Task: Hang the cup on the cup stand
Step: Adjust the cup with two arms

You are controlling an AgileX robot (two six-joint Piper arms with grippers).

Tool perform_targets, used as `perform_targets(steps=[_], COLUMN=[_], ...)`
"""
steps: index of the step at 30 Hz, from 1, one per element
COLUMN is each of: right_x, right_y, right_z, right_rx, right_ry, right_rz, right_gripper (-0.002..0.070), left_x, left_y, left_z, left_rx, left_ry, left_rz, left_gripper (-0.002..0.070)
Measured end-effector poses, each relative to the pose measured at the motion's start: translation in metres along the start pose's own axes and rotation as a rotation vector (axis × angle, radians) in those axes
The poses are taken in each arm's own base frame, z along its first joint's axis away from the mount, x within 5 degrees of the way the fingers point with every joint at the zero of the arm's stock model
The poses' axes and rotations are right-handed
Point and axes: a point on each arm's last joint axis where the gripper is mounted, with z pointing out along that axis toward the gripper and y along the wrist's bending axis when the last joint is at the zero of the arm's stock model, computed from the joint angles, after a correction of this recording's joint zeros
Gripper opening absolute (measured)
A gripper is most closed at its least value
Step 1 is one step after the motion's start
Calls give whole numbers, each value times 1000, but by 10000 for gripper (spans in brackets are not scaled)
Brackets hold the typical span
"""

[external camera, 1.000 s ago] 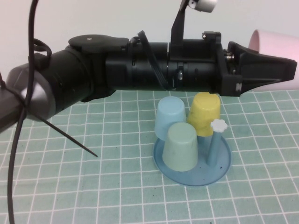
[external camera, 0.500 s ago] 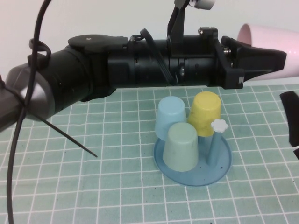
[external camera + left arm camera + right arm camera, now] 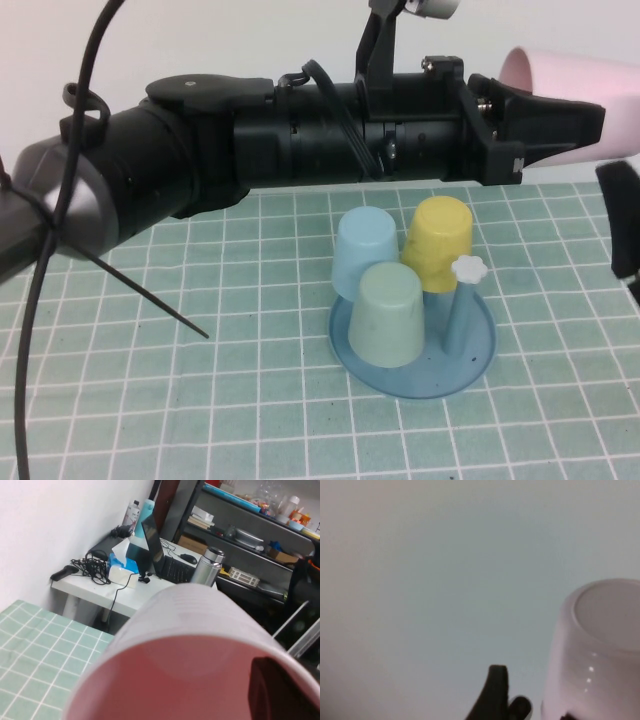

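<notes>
The left gripper [image 3: 570, 125], stretched across the high view above the table, stays clamped tight on the rim of the pink cup [image 3: 585, 85], which it holds on its side in the air, up and to the right of the cup stand [image 3: 470, 360]. Over the last second the right gripper [image 3: 625, 225] has come in at the right edge just by the cup; its fingers cannot be made out. That looks like a handover before hanging on the free white-capped peg [image 3: 467, 268].

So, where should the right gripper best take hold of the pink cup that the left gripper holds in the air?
Probably the closed bottom end of the pink cup. The left gripper, shut on the rim, holds it lying sideways above the cup stand, bottom towards the robot's right. The right gripper is moving in at about the same height, so it should clamp across the tapered wall.
</notes>
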Motion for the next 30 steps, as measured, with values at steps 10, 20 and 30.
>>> perform_targets(steps=[10, 20, 30], right_x=[3, 5, 5], right_y=[1, -17, -20], right_z=[17, 26, 27], right_rx=[-11, 43, 52], right_ry=[-3, -1, -11], right_rz=[-18, -12, -8], right_gripper=[693, 693, 653], left_x=[-2, 3, 8], left_y=[0, -5, -6], left_z=[-1, 3, 7], left_rx=[-5, 17, 25], left_ry=[-13, 26, 50], left_rz=[-3, -1, -7], left_gripper=[10, 10, 10])
